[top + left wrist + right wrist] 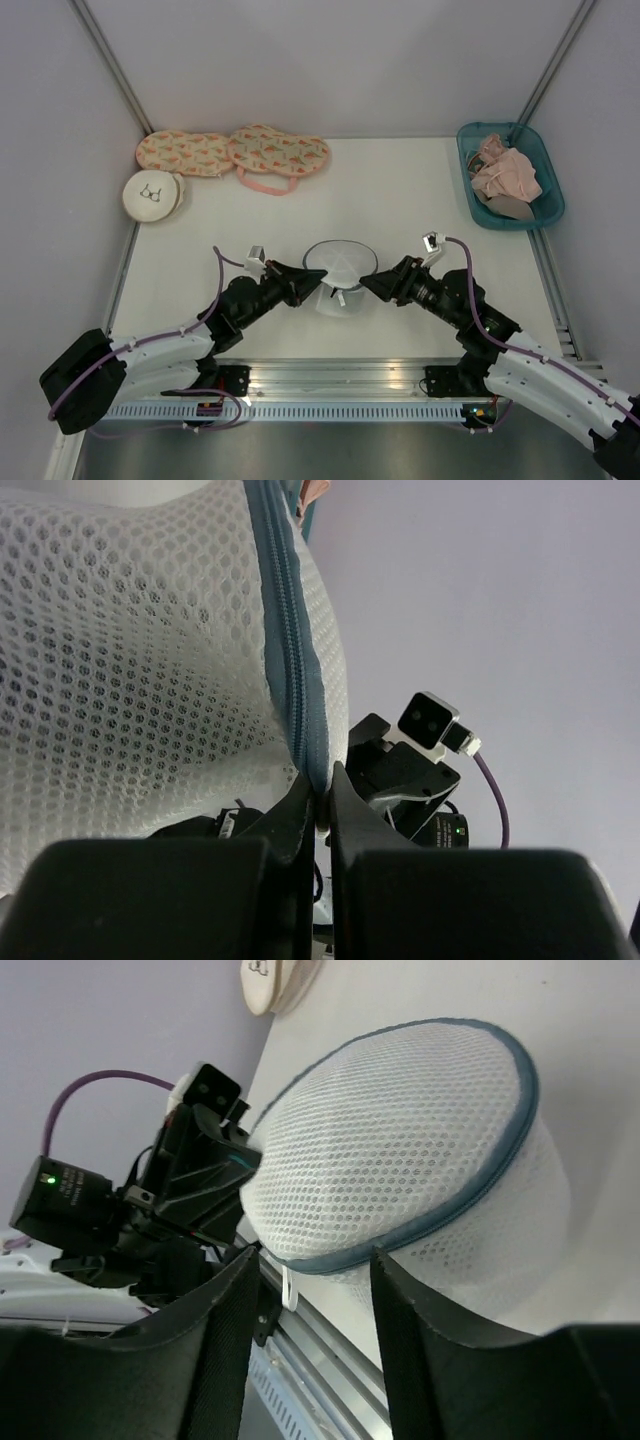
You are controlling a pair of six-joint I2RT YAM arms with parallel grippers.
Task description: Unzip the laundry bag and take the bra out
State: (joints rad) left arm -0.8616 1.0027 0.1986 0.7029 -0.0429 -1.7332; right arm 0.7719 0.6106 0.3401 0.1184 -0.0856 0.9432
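Top view, laundry bag [340, 262]: mid-surface, propped up between both arms, well apart from everything else.
Top view, left fingers [319, 281]: at the bag's 8 o'clock, touching its rim.
Top view, right fingers [366, 284]: at the bag's 4 o'clock, just beside the rim, about as near as the left.
Top view, basket [472, 178]: at 2 o'clock on the surface, holding pink and beige garments [505, 172].
Left wrist view, fingers: pressed together, pinching the zipper [290, 660] where it runs down from 12 to 6 o'clock.
Right wrist view, fingers: spread, straddling the rim's lowest stretch, gripping nothing.
Right wrist view, zip pull [290, 1286]: small white tab hanging toward 6 o'clock, close by the 9 o'clock finger; probably the next thing to catch, then drag along the rim.
Bra: probably among the garments in the basket; the bag looks empty, zipper looking closed.
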